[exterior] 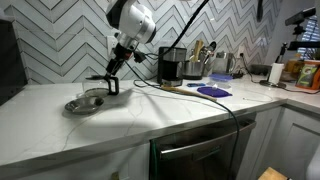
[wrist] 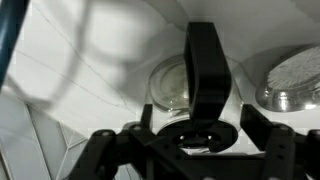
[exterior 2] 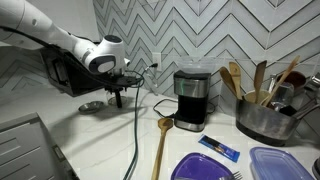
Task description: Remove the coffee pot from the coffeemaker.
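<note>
The coffee pot [wrist: 178, 88], a clear glass carafe with a black handle and black rim, is on the white counter right under my gripper, next to the metal bowl [wrist: 296, 84]. In the wrist view my gripper [wrist: 198, 116] is open, its two fingers on either side of the black handle with gaps showing. In both exterior views the gripper [exterior: 112, 82] [exterior 2: 117, 90] is low over the counter beside the bowl [exterior: 85, 102] [exterior 2: 92, 106] and partly hides the pot. The black coffeemaker [exterior: 172, 63] [exterior 2: 190, 100] stands apart by the wall, its front recess dark.
A large black appliance [exterior: 9, 60] stands at the counter's end behind the arm. A wooden spoon [exterior 2: 160, 146], a black cable [exterior 2: 136, 140], purple plates [exterior: 213, 91] and a metal pot of utensils [exterior 2: 266, 118] lie near the coffeemaker. The counter's front edge [exterior: 120, 140] is close.
</note>
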Robot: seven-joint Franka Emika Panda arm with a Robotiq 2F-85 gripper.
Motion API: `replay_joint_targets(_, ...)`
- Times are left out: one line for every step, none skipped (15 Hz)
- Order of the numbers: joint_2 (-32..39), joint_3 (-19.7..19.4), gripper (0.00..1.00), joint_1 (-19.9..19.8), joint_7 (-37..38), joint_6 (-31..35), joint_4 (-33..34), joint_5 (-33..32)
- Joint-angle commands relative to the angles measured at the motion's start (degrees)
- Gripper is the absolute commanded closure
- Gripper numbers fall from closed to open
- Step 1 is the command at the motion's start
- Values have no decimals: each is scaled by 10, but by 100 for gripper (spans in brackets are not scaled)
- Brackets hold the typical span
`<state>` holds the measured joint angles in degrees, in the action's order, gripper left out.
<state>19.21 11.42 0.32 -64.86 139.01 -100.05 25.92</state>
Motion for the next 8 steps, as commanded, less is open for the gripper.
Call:
replay_joint_targets(-36, -26, 0, 9, 111, -30, -14, -64)
replay_joint_targets(-53, -30, 0, 8, 142, -36, -22, -77)
replay_joint_targets(-70, -37, 0, 11, 185, -52, -28, -98)
replay_joint_targets(-84, -43, 0, 13, 227, -78, -30, -120)
replay_joint_targets(-102, -43, 0, 8, 251, -120, -33, -125)
replay_joint_targets(-119, -43, 0, 6, 274, -158, -35, -126)
replay_joint_targets(-136, -46, 0, 5, 299, -193, -38, -127)
replay_joint_targets(-153, -51, 0, 5, 328, -221, -42, -130)
